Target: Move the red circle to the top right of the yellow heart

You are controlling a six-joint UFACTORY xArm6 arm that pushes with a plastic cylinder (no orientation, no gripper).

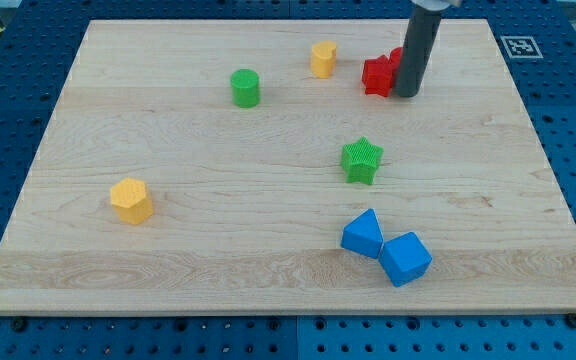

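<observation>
Your red circle (396, 57) hides mostly behind my tip (406, 95), right of the yellow heart (323, 59), touching a red block (376, 76). It looks light and rigid; push its side. No gripper exists to open or close.

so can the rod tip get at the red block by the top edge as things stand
Probably yes. My tip already stands against the right side of the red block. The small yellow block sits apart, to the view's left.

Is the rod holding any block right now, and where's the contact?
Nothing is held; I have no gripper. My tip is against the right side of a red block; another red piece behind the rod is mostly hidden.
</observation>
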